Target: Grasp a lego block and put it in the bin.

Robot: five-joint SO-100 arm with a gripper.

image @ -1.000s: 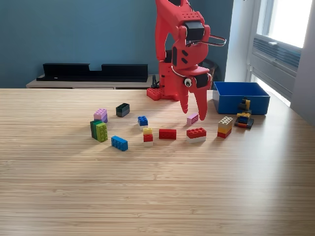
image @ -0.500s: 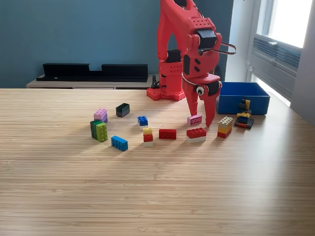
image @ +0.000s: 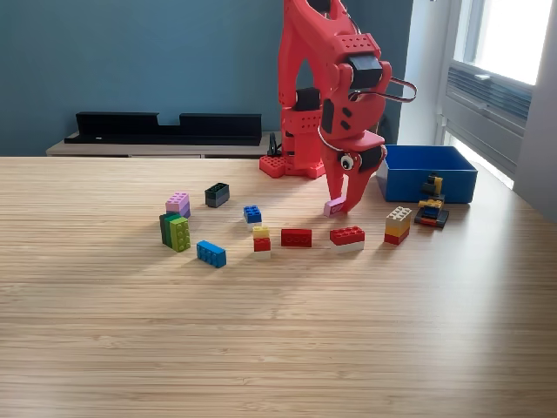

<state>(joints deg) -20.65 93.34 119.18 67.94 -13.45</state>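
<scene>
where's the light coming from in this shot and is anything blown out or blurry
Exterior view: daylight enters from the window at the view's upper right, which is overexposed; the table shows a soft sheen there. The gripper, the pink block and the bin are sharp, with no motion blur.

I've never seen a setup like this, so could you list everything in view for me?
pink block: 1, pink, between the jaws.
lego blocks: about ten pieces or small stacks; red, blue, yellow, green, lilac, dark; spread over the table's middle.
small lego build: 1, mixed colours, in front of the bin.
bin: 1, blue, table's far side at the exterior view's right.
table: 1, light wood.
black shelf: 1, black, against the blue wall.
window: 1, the exterior view's right.
robot arm: 1, red, based behind the blocks.
gripper: 1, red, closed on the pink block.
</scene>
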